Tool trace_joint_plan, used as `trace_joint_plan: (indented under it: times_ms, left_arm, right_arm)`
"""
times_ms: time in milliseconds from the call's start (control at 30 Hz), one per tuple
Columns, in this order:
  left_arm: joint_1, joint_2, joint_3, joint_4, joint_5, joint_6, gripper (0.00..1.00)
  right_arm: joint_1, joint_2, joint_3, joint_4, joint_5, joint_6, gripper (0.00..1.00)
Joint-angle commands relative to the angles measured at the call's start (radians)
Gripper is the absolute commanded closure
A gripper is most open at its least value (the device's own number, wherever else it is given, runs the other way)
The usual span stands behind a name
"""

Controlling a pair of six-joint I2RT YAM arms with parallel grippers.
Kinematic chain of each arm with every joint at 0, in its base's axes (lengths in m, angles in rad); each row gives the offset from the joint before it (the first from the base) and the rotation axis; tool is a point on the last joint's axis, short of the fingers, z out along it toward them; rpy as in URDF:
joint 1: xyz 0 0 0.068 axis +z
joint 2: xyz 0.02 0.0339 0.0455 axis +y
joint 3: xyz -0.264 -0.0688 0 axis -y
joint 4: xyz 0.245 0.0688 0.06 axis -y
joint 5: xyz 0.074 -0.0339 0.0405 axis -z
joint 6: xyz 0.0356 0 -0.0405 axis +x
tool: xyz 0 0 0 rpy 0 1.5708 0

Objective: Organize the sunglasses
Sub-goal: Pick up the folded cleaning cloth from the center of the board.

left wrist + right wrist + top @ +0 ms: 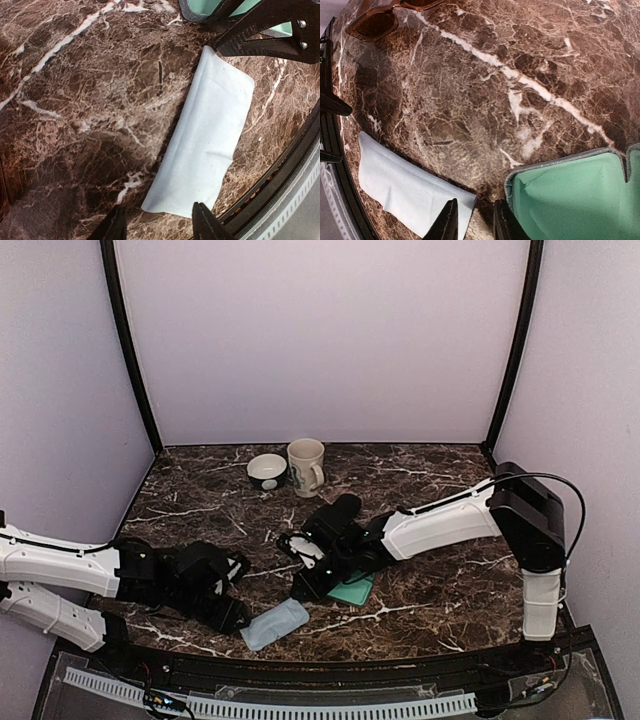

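1. Nearest us, a grey-blue pouch (275, 624) lies flat at the front edge of the brown marble table (200, 490), which lilac walls (320, 340) enclose.
2. The left gripper (160, 226) hangs above the pouch's end, fingers apart and empty.
3. The right gripper (475, 222), fingers narrowly apart and empty, sits between the pouch and a green-lined case (570, 200).
4. The right wrist view best shows us the brownish sunglasses (375, 22), on bare marble well apart from the case.

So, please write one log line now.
left gripper open, over pale blue fabric pouch; right gripper open, beside green-lined case; brown sunglasses uncased
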Motion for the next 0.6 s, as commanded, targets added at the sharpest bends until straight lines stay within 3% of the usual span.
trace_joint_plan:
  times_ms: [0,267,567]
  left_arm:
    - [0.012,-0.002,-0.012,0.006,0.008,0.016,0.54]
    - [0.027,0.025,-0.039,0.055,0.045,0.025,0.55]
    - [0.050,0.042,-0.059,0.105,0.095,0.039,0.58]
  right_arm:
    - [-0.007,0.018,0.031,-0.028,0.041,-0.012,0.74]
    - [-0.007,0.010,0.002,0.035,-0.075,-0.017,0.74]
    - [-0.006,0.040,0.010,0.032,-0.073,-0.028,0.75]
